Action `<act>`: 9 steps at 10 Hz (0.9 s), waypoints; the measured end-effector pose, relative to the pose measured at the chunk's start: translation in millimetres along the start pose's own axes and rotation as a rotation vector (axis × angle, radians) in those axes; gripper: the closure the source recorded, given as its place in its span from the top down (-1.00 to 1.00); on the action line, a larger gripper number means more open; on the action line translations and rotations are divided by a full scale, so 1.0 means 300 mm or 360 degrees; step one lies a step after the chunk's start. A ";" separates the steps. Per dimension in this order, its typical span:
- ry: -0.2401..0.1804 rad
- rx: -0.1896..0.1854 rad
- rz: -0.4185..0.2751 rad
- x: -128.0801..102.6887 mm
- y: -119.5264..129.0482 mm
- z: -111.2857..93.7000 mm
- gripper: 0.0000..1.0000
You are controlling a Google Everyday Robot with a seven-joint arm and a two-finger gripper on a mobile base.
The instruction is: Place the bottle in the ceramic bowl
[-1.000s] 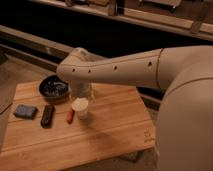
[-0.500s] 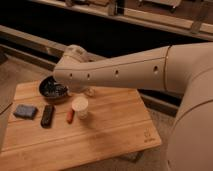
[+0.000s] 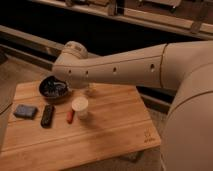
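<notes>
The bottle [image 3: 90,91] is a slim pale shape standing near the table's far edge, just under my arm, its top covered by it. The ceramic bowl [image 3: 54,89] is dark, round and glossy at the far left of the wooden table [image 3: 115,135], left of the bottle. My big beige arm [image 3: 115,67] reaches in from the right, and its wrist end [image 3: 74,54] hangs above the bowl and bottle. The gripper is hidden behind that wrist end, over the strip between bowl and bottle. Nothing on the table looks lifted or held.
A white cup with a cream top [image 3: 80,106] stands in front of the bottle. Beside it lie a small red item [image 3: 70,116], a black remote-like bar [image 3: 47,115] and a blue pad [image 3: 25,111]. A dark shelf runs behind the table.
The wrist end of my arm has shifted up and back toward the table's far edge. The objects on the table have not moved.
</notes>
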 end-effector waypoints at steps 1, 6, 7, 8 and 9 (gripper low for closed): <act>0.0000 0.0000 0.0000 0.000 0.000 0.000 0.30; -0.0102 -0.0009 -0.0020 -0.118 -0.008 0.031 0.30; -0.0120 -0.0013 -0.0032 -0.141 -0.007 0.039 0.30; -0.0141 -0.0020 -0.0063 -0.177 -0.004 0.067 0.30; -0.0137 -0.0020 -0.0078 -0.187 -0.006 0.087 0.30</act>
